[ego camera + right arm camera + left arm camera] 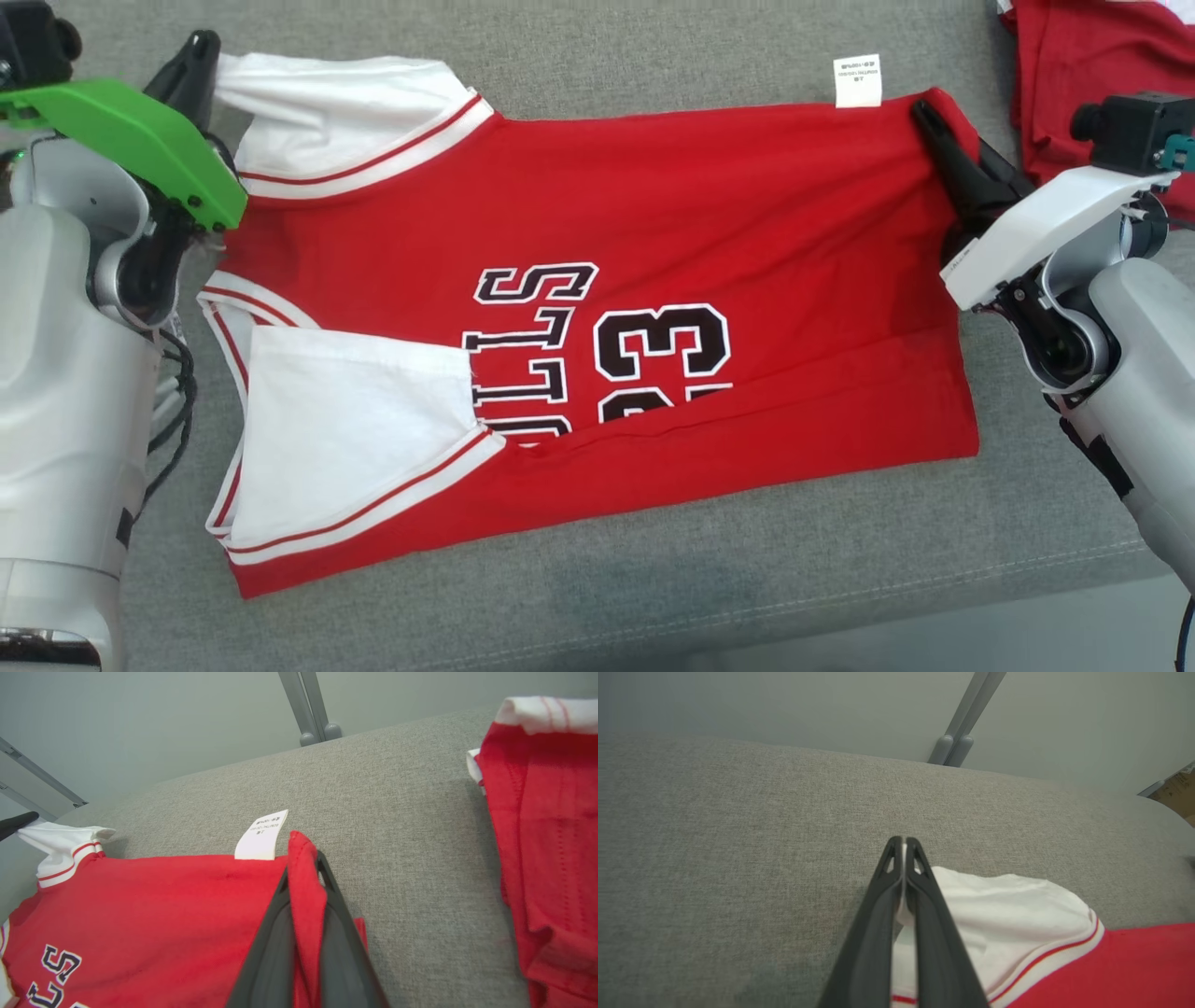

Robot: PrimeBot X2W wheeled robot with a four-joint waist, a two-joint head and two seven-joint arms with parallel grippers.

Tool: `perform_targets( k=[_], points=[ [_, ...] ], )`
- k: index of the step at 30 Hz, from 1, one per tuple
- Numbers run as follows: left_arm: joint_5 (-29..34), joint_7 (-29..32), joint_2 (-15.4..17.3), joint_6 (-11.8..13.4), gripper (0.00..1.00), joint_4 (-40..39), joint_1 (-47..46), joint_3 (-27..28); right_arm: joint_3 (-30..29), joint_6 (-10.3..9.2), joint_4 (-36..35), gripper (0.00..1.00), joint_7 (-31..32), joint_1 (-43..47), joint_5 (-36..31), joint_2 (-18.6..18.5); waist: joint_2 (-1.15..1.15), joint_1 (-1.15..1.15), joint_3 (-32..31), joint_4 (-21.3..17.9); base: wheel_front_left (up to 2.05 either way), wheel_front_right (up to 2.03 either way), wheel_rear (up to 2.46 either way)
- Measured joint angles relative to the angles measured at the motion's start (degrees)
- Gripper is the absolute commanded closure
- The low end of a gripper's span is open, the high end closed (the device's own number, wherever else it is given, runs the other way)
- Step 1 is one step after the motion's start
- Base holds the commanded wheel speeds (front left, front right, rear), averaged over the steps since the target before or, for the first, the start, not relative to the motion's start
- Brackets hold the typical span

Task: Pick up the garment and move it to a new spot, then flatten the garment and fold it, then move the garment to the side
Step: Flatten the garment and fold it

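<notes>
The garment [653, 224] is a red jersey with white sleeves, black lettering and the number 23, spread across a grey couch cushion with its near long edge folded over. My left gripper [199, 58] is shut on the far white sleeve [1008, 905], white fabric pinched between its fingers [924, 933]. My right gripper [926, 117] is shut on the far red hem corner [306, 891], beside a white care label [261, 835]. In the right wrist view, red cloth runs up between the two dark fingers [341, 952].
A second red and white garment [1092, 65] lies at the far right of the cushion [709, 75], close to my right arm. The cushion's front seam [840, 597] runs along the bottom, with a pale wall and metal posts [310, 714] behind.
</notes>
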Motion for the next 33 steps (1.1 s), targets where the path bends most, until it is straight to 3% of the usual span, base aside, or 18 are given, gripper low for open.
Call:
perform_targets(
  k=[22,31,33],
  points=[
    [-4.5,-2.7,-1.1,-0.5,1.0,-9.9,17.8,-6.7,4.0,1.62,7.3,1.0,-4.8,7.3,-2.1,-1.0,0.0,0.0,-13.3,4.2,0.0,0.0,0.0],
    [-7.3,-2.3,0.8,-0.5,1.0,-14.3,24.8,-6.4,4.9,1.88,8.9,1.0,-5.6,8.3,-2.1,-1.2,0.0,0.0,-15.6,5.5,0.0,0.0,0.0],
    [-7.7,-2.3,0.8,-0.5,1.0,-15.4,26.2,-5.9,4.9,2.11,9.3,0.93,-5.8,8.8,-2.0,-1.4,0.0,0.0,-16.0,5.6,0.0,0.0,0.0]
  ],
)
